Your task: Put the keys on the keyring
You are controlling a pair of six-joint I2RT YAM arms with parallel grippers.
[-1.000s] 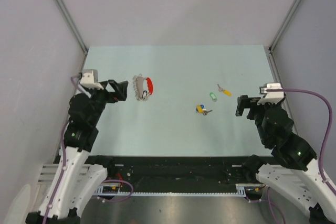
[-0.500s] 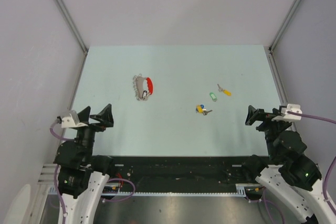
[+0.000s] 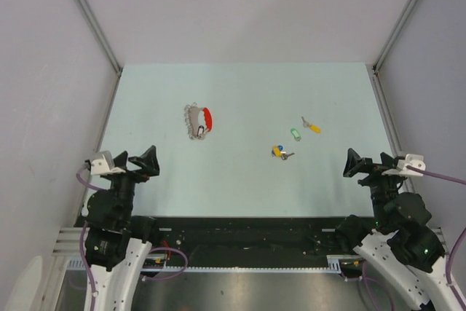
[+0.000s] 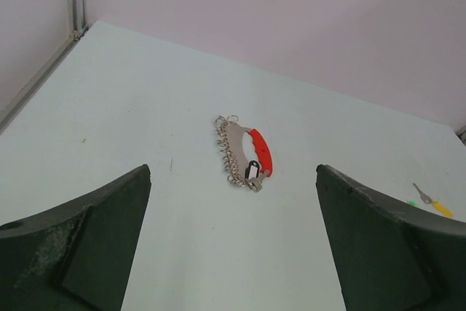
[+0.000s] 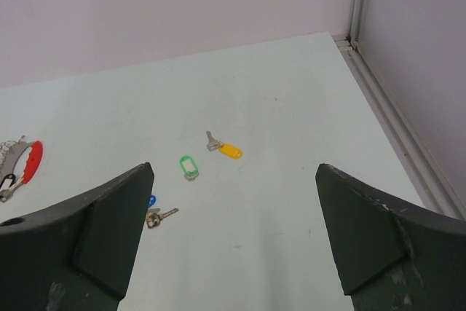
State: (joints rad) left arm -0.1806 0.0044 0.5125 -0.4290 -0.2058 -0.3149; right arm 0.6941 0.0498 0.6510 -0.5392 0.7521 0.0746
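Note:
The keyring (image 3: 197,120), a flat grey curved piece edged with small metal rings, with a curved red handle, lies left of the table's middle, and the black-headed key (image 4: 252,170) lies at its near end. The keyring also shows in the left wrist view (image 4: 237,152) and at the left edge of the right wrist view (image 5: 18,165). The green key (image 3: 295,134), the yellow key (image 3: 312,127) and the blue-and-yellow key (image 3: 279,151) lie loose right of centre. My left gripper (image 3: 137,160) is open and empty, well short of the keyring. My right gripper (image 3: 370,163) is open and empty, to the right of and nearer than the keys.
Grey walls with metal corner rails (image 3: 90,16) close in the table (image 3: 240,92) at the back and both sides. The right rail runs along the table's right edge (image 5: 386,107). The black base bar (image 3: 240,227) lies at the near edge.
Both arms have pulled back a little towards the near edge, away from the keyring and the keys. Nothing on the table has moved.

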